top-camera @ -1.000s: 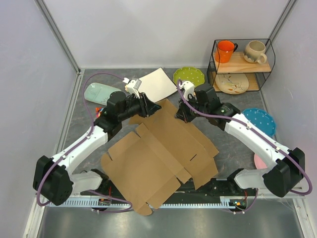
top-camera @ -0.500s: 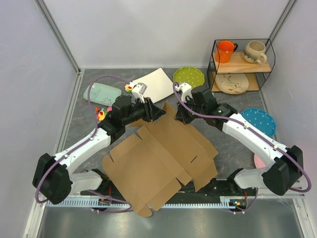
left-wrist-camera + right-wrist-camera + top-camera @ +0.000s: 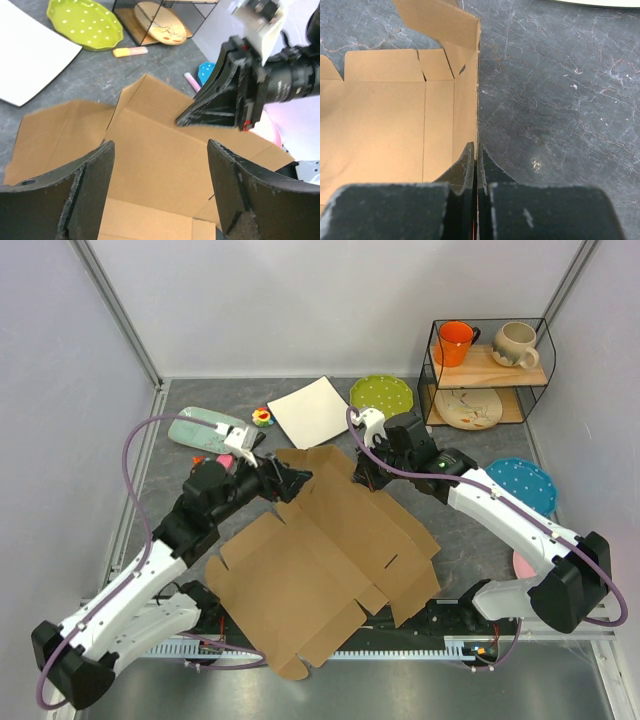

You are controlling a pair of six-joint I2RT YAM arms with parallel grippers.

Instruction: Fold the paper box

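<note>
Pulling back toward its own side since half a second ago, the left arm has taken the left tool (image 3: 288, 480) off the box's far flap. Its jaws now stand wide apart. From the left wrist, the two dark, rough-edged fingers (image 3: 92, 192) frame bare cardboard and grip nothing.

The paper box (image 3: 320, 550) lies mostly flat in the middle of the grey, marble-veined table (image 3: 460, 555), between the two arms. It is plain brown corrugated board, die-cut with notches, tabs and short slots, and crease lines run across it. Its far flaps are lifted at an angle, and its near corner hangs over the table's near edge.

The right tool (image 3: 366, 476) is at the box's far right edge. In the right wrist view its fingers (image 3: 465, 167) are pressed together on the thin edge of an upright cardboard wall, which rises straight between them.

Beyond the box lie a white square plate (image 3: 315, 410) and a scalloped green plate (image 3: 381, 393) with pale dots. A black wire shelf (image 3: 430, 360) at the far right carries an orange mug (image 3: 455, 342) and a cream mug (image 3: 515, 343) on a wooden board.
</note>
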